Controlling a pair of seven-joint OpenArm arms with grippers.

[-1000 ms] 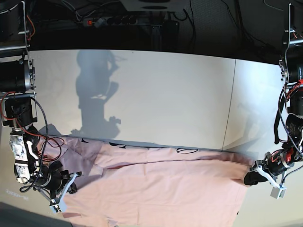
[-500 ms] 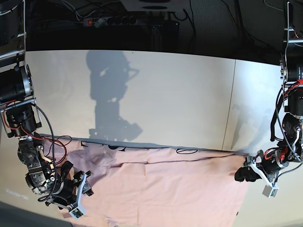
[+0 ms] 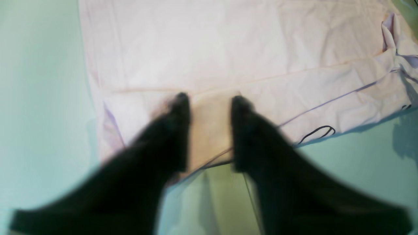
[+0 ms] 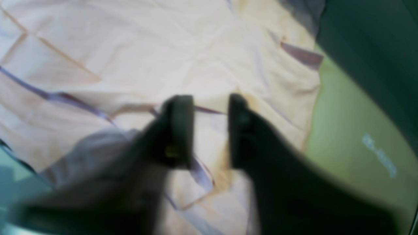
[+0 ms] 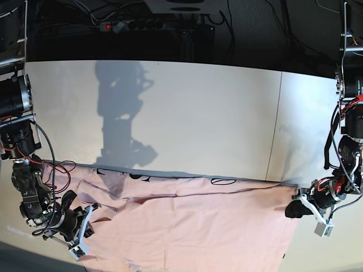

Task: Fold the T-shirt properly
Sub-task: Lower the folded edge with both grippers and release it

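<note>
The pale pink T-shirt (image 5: 193, 226) lies spread along the table's front edge, its far edge folded over so that bits of black lettering (image 5: 224, 181) peek out. My left gripper (image 5: 292, 208) sits at the shirt's right edge. In the left wrist view its jaws (image 3: 210, 101) stand apart over a folded band of the T-shirt (image 3: 228, 49). My right gripper (image 5: 89, 218) is at the shirt's left side near the sleeve. In the right wrist view its jaws (image 4: 210, 101) also stand apart, straddling a hem of the T-shirt (image 4: 147, 49).
The white table (image 5: 187, 113) has a seam (image 5: 275, 124) on its right part. A power strip (image 5: 133, 25) and cables lie behind the back edge. The table's front edge runs close to the right gripper, with a dark floor (image 4: 375, 49) beyond.
The shirt's right edge and my left gripper have shifted slightly left. My right gripper first moved right and lower, then came back left. The fold line along the far edge has straightened.
</note>
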